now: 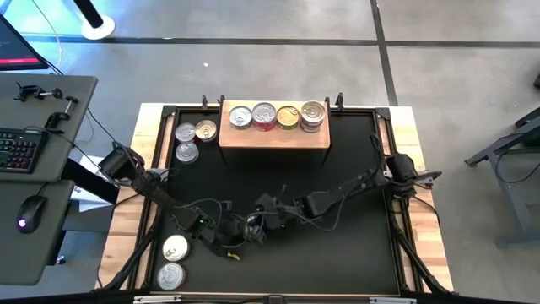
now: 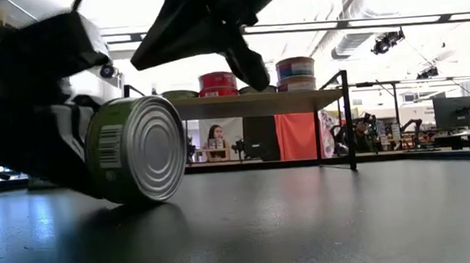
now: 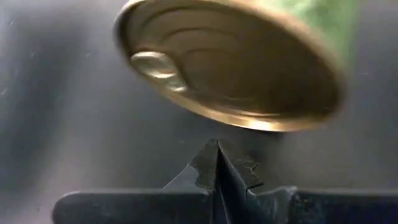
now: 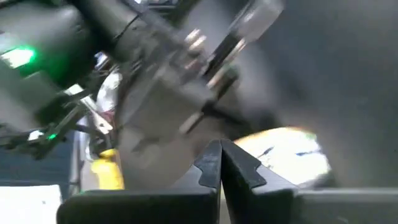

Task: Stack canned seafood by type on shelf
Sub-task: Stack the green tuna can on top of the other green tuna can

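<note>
A green-labelled can lies on its curved side on the black mat, its silver end facing the near edge. The left wrist view shows its gold lid. My left gripper is shut and sits just behind the can, at the mat's near middle. My right gripper is also shut. It hangs in the air above and beside the can. The wooden shelf stands at the far side with several cans on it in a row. My left gripper has its shut fingertips pointing slantwise down at the lower rim of the can's gold lid. I cannot tell whether they touch it. The can rests on its side on the mat.
Three loose cans stand on the mat left of the shelf. Two more sit at the near left corner. A desk with a keyboard and mouse lies left of the table. The mat's right half is free.
</note>
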